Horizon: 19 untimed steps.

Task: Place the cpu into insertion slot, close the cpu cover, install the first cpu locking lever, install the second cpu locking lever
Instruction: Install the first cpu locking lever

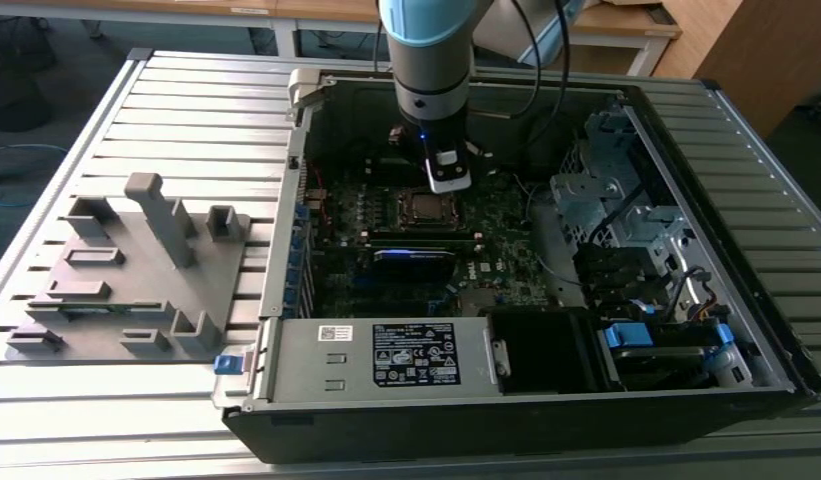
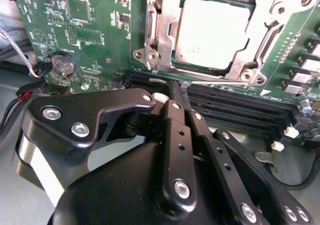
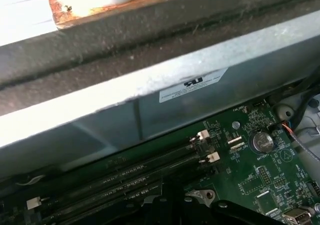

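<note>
The cpu [image 2: 212, 31], a dull silver square, lies flat in the insertion slot [image 1: 426, 207] on the green motherboard [image 2: 95, 35]. The cpu cover [image 2: 161, 32], a silver frame, lies down around the chip and hides most of the slot. My gripper [image 2: 173, 89] hangs just beside the socket, over the black memory slots [image 2: 240, 105], with its black fingers [image 2: 172, 130] pressed together and nothing between them. A thin silver rod end [image 2: 159, 79] lies next to the fingertips. In the exterior view the gripper [image 1: 446, 178] sits just behind the socket, inside the open computer case [image 1: 730, 130].
The case's grey wall [image 3: 165, 110] rises close behind the memory slots [image 3: 125, 177]. A coin battery [image 2: 63, 63] and loose cables [image 2: 20, 60] sit beside the socket. Drive cages [image 1: 610, 200] fill the exterior view's right, a power supply [image 1: 383, 355] the front. A grey fixture [image 1: 130, 270] stands outside the case.
</note>
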Available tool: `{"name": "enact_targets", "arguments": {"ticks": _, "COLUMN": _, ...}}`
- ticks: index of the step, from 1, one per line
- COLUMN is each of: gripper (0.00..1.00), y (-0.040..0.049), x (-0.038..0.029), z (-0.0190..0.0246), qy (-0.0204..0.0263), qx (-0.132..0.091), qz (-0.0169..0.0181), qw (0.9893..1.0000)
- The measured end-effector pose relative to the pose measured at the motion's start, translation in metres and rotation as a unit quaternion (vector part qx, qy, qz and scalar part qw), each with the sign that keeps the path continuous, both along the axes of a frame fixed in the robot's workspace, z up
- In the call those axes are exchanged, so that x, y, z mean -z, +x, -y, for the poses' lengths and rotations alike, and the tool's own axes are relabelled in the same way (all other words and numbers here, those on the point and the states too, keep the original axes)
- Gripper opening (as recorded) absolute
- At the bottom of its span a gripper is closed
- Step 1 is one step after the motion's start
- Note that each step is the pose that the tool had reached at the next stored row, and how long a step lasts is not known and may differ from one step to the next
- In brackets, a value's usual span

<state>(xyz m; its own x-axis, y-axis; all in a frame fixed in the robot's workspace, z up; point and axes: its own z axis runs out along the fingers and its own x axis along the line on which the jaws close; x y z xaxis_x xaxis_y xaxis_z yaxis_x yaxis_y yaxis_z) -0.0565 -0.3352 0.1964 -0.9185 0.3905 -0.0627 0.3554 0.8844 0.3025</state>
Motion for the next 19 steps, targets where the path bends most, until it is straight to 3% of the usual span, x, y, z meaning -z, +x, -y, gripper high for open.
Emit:
{"name": "enact_targets", "arguments": {"ticks": 8, "gripper": 0.10, "y": -0.0002, "x": 0.0018, "z": -0.0003, "qy": -0.0050, "qx": 0.000, "qz": 0.0002, "qw": 1.0000}}
{"name": "enact_targets", "arguments": {"ticks": 14, "gripper": 0.10, "y": -0.0002, "x": 0.0019, "z": -0.0007, "qy": -0.0056, "qx": 0.000, "qz": 0.0002, "qw": 1.0000}}
{"name": "enact_targets", "arguments": {"ticks": 19, "gripper": 0.10, "y": -0.0002, "x": 0.0019, "z": -0.0033, "qy": -0.0123, "qx": 0.000, "qz": 0.0002, "qw": 0.9999}}
